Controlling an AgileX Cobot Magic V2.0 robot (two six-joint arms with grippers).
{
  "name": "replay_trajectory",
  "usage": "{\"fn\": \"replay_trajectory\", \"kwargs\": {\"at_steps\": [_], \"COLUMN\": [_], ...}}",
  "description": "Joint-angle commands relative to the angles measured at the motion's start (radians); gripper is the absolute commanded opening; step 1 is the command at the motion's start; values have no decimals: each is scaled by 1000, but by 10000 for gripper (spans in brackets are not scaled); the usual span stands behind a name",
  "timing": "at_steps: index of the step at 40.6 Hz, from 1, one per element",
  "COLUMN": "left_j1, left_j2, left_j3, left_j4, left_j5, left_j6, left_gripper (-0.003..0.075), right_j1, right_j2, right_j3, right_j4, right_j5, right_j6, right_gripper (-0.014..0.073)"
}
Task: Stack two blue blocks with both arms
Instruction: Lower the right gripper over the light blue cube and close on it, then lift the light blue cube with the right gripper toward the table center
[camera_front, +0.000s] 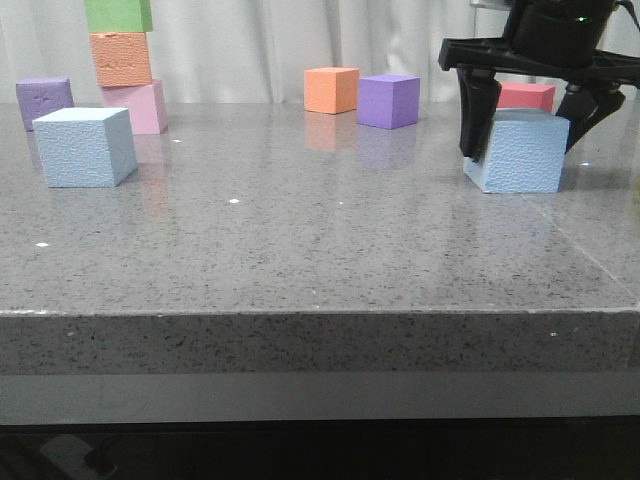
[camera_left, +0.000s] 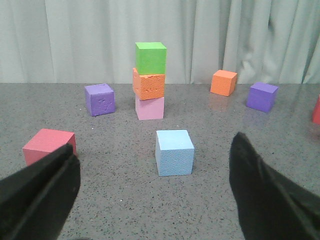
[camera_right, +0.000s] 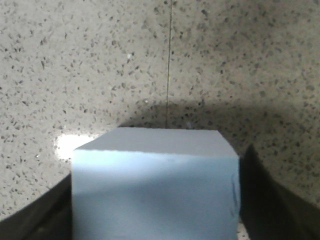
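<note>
We find the right gripper (camera_front: 527, 125) lowered over one blue block (camera_front: 520, 152) on the right side of the grey speckled table (camera_front: 300, 250) — fingers (camera_front: 480, 115) flank it on both sides, and the block sits slightly tilted; whether they actually pinch it we cannot tell. The other blue block (camera_front: 85, 146) rests flat at the left, just in front of the pink-orange-green stack (camera_front: 124, 65). The left gripper (camera_left: 155, 192) is spread wide, that block (camera_left: 174, 152) ahead between its fingers, untouched. We read no writing anywhere — only an embossed mark on a purple cube (camera_left: 99, 99).
</note>
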Motion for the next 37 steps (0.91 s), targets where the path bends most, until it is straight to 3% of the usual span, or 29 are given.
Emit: {"fn": "replay_trajectory", "kwargs": {"at_steps": [1, 7, 18, 25, 37], "left_j1": [-9, -9, -9, -9, -9], "left_j2": [18, 18, 18, 18, 18], "left_j3": [-27, -27, -27, -27, -27], "left_j4": [1, 1, 1, 1, 1], "left_j5": [-88, -88, -88, -88, -88], "left_j6": [-1, -1, -1, -1, -1], "left_gripper": [598, 598, 598, 598, 598], "right_j1": [2, 2, -4, 63, 270], "right_j2": [-54, -54, -54, -54, -4], "right_j3": [-35, -35, -36, -86, -251], "right_j4": [-9, -9, -16, 6, -238], "right_j5": [-20, -12, -40, -23, 36], "right_j6": [1, 1, 0, 23, 302], "right_gripper": [447, 325, 323, 323, 323]}}
